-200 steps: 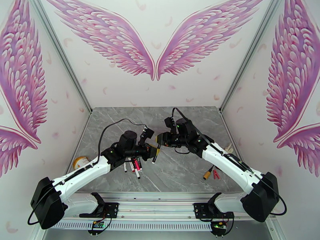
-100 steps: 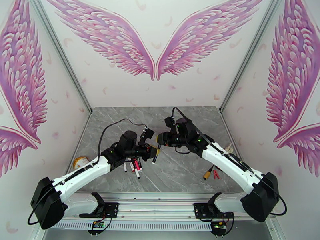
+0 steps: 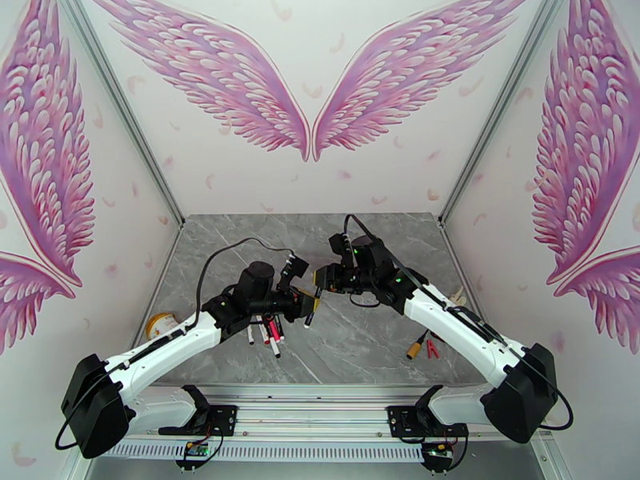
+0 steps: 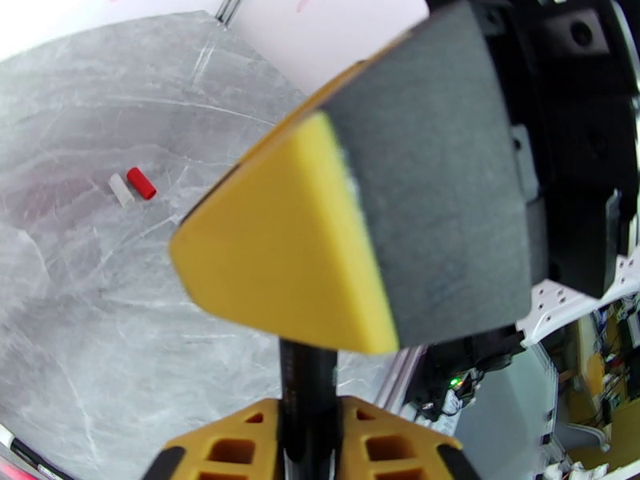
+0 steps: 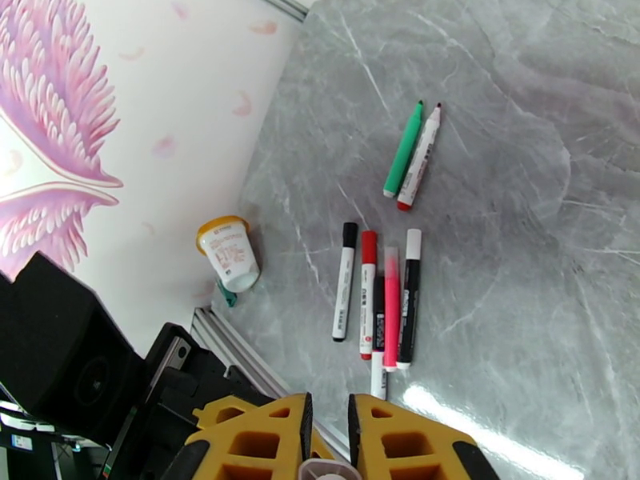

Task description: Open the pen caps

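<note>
Note the left end effector (image 4: 308,411) clenched on the barrel of a thin dark-barrelled marker pen (image 4: 308,378), raised above the grey marble-patterned table (image 4: 72,298) near its middle. Read this grip as the anchor, fixing the body against a pull from the other side. Note the right end effector (image 5: 328,410) set nose to nose with it and closed to a narrow gap around a pale round end, taken to be the far end of the same pen. In the left wrist view, find its grey-faced yellow pad (image 4: 432,178) covering that end. Cannot confirm the cap itself as the part under the pads. Judge the step as the pull-apart: opposed grips along one axis, held clear of the table to leave room for separation. Find a short red cylindrical plastic cap (image 4: 142,183) lying loose on the table just beside a short pale cylinder (image 4: 120,190). Find a row of further marker pens (image 5: 391,306) laid side by side beneath the left arm, judged not yet opened. Find also a green pen (image 5: 402,150) with a white red-ended pen (image 5: 418,158) just beside it, both showing bare pointed tips and so judged already opened. Keep the pull straight along the barrel; otherwise expect a slipping grip or a flung cap.
</note>
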